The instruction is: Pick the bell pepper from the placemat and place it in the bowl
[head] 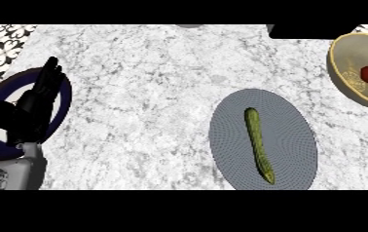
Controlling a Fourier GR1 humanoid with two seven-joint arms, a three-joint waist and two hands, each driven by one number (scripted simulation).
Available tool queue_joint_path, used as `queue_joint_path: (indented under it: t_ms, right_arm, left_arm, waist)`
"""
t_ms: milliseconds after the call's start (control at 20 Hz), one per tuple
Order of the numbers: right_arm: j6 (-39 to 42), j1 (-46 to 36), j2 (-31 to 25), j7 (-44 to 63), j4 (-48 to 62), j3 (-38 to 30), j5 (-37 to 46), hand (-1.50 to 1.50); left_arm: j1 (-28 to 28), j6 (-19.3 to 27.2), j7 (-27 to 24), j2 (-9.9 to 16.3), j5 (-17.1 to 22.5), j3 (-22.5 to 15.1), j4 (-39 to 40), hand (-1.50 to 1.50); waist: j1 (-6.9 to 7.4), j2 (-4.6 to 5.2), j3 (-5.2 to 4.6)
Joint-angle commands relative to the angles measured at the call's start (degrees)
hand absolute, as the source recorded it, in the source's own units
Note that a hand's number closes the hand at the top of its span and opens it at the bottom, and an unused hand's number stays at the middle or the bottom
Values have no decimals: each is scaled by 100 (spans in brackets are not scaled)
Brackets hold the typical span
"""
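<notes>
You see a counter [144,89] of white and grey marble that fills most of the head view. On it lies a grey oval placemat [287,143] at the lower right, a tan bowl [338,75] at the right edge, cut by the frame, and a dark blue plate [63,104] at the left edge. The three are well apart from each other.

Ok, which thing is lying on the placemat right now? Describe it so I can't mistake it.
On the marble counter, find the grey oval placemat at lower right. Lying lengthwise down its middle is a long, thin green vegetable, the only thing on the mat. It looks more like a cucumber than a bell pepper; the red item sits apart, inside the tan bowl at the right edge.
</notes>
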Motion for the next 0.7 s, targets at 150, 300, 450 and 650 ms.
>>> queue_joint_path:
  t_ms: [150, 300, 450, 650]
  right_arm:
    - [-660, 213, 192, -1461, -841, -1471, -1626, -150]
    - [-183, 802, 178, -2071, -1059, -1947, -2261, -150]
    - [333, 1431, 123, -1742, -1554, -1923, -2499, -150]
    - [1201, 2365, 245, -1749, -2184, -2147, -3013, -150]
  left_arm:
    - [181, -37, 114, 81, 59, 105, -158, 0]
    - [149, -31, -149, 91, 115, 271, 98, 0]
    - [394, 137, -66, -149, -96, 23, -218, 0]
    - [50, -69, -41, 227, -57, 263, 132, 0]
  waist:
    - [-151, -73, 0]
    - [-214, -59, -15]
    - [-222, -93, -30]
    - [-280, -92, -34]
